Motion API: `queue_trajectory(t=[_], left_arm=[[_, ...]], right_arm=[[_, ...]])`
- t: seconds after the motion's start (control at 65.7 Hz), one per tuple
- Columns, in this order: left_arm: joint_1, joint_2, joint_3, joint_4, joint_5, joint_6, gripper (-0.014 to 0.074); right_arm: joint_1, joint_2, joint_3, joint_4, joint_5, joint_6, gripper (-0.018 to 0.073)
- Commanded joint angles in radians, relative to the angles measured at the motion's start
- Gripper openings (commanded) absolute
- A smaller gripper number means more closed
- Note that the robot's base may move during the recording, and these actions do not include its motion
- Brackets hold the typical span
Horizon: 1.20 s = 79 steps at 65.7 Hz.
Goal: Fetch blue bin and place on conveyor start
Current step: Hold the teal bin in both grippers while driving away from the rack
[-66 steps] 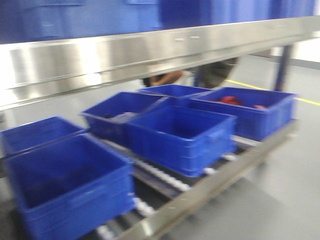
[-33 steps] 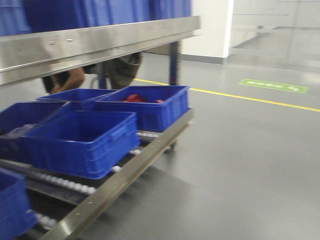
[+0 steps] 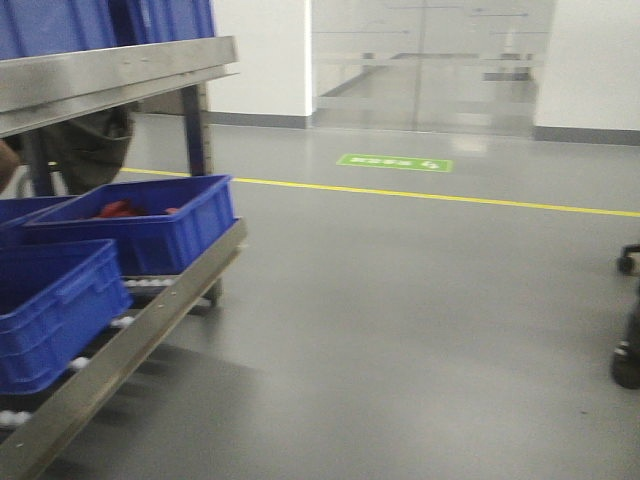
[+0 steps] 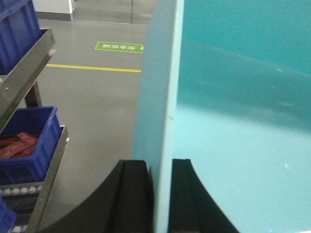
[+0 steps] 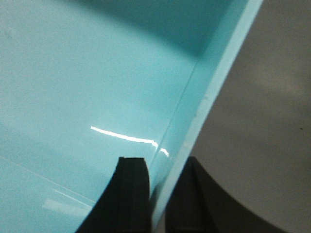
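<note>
The pale turquoise blue bin [image 4: 233, 121] is held off the floor between my two grippers. My left gripper [image 4: 160, 167] is shut on its left wall, one black finger outside and one inside. My right gripper [image 5: 163, 167] is shut on its right wall [image 5: 214, 87] the same way. The bin's smooth inside [image 5: 87, 82] fills most of both wrist views. The bin and both grippers are out of the front view. The conveyor start is not in view.
A stainless-steel roller rack [image 3: 140, 320] stands at the left with dark royal-blue bins [image 3: 140, 220], one holding red items [image 3: 118, 209]. Grey floor with a yellow line [image 3: 440, 197] and a green sign [image 3: 395, 162] lies ahead. A dark wheeled object [image 3: 628, 350] sits at the right edge.
The front view has swung right: the rack and its dark blue bins slid to the left edge, and open floor, the yellow line and glass doors came into view.
</note>
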<state>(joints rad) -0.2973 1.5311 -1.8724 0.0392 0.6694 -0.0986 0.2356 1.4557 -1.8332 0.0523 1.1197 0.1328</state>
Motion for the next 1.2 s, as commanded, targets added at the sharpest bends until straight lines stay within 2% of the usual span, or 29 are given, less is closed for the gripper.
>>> queue_trajectory(t=[0.0, 1.187], left_arm=[[-0.001, -0.020, -0.014, -0.025, -0.080, -0.016, -0.0111], [-0.001, -0.020, -0.014, -0.025, -0.080, -0.016, -0.0111]], right_arm=[[-0.005, -0.010, -0.007, -0.039, -0.003, -0.036, -0.0151], [-0.005, -0.010, -0.007, -0.039, -0.003, -0.036, -0.0151]])
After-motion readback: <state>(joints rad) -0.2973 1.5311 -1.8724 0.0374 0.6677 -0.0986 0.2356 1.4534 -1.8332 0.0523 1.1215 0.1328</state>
